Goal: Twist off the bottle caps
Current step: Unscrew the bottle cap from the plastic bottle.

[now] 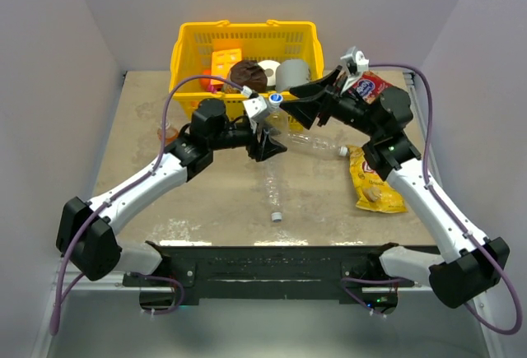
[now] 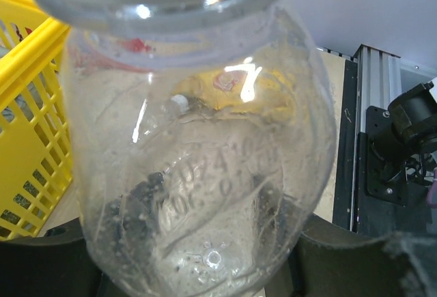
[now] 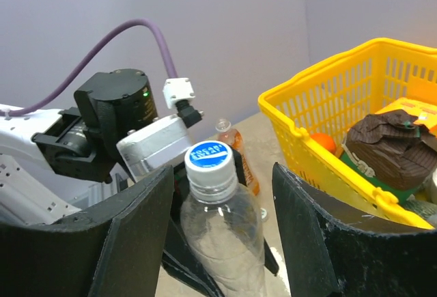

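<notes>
My left gripper (image 1: 268, 140) is shut on a clear bottle (image 2: 205, 174) and holds it upright above the table. The bottle's blue-faced white cap (image 3: 209, 162) is on its neck and also shows in the top view (image 1: 276, 99). My right gripper (image 3: 222, 174) is open, one finger on each side of the cap without touching it; it also shows in the top view (image 1: 290, 103). Two more clear bottles lie on the table, one (image 1: 317, 140) right of centre and one (image 1: 272, 193) nearer the front, each with its cap. The orange bottle (image 1: 167, 133) stands at the left, its neck open.
A yellow basket (image 1: 189, 45) with rolls, a grey can and food items stands at the back. A yellow snack bag (image 1: 375, 181) lies at the right, and a red bag (image 1: 368, 86) lies behind my right arm. The orange bottle also shows behind the held one (image 3: 240, 160).
</notes>
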`<state>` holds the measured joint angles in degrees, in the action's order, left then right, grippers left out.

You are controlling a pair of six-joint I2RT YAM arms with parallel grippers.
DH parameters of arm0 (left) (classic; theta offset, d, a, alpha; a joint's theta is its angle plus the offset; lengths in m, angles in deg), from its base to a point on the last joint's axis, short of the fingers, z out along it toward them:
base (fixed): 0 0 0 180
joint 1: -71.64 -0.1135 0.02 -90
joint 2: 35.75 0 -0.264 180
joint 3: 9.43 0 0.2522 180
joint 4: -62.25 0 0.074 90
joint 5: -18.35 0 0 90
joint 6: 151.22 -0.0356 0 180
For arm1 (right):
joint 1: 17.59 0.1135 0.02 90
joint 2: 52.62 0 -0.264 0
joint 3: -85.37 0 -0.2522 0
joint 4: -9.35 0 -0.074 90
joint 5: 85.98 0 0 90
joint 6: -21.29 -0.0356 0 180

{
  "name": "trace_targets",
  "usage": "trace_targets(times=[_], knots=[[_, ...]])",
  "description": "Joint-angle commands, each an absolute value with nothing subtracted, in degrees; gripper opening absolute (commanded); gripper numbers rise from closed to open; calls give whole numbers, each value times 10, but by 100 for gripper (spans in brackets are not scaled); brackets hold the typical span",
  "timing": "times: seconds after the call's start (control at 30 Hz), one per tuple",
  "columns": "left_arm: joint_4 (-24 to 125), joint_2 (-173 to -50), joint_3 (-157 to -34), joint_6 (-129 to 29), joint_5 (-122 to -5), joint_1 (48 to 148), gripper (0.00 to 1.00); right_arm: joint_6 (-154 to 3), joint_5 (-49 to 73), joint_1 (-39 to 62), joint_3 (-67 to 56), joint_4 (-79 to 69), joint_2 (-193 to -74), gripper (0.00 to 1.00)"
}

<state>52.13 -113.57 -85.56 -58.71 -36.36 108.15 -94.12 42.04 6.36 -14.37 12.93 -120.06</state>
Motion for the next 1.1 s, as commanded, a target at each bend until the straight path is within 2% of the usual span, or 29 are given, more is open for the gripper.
trace_targets(times=[0.0,0.47,0.77,1.07], knots=[[536,-1141,-864,-577,-373,1083,20,-914,415,86,-126,134,-1206,63],[526,-1148,-869,-580,-371,1083,20,-898,408,103,-114,126,-1227,57],[529,-1143,-867,-580,-367,1083,20,-858,353,103,-110,70,-1223,54],[529,-1145,-869,-582,-356,1083,20,-863,371,103,-113,82,-1227,52]])
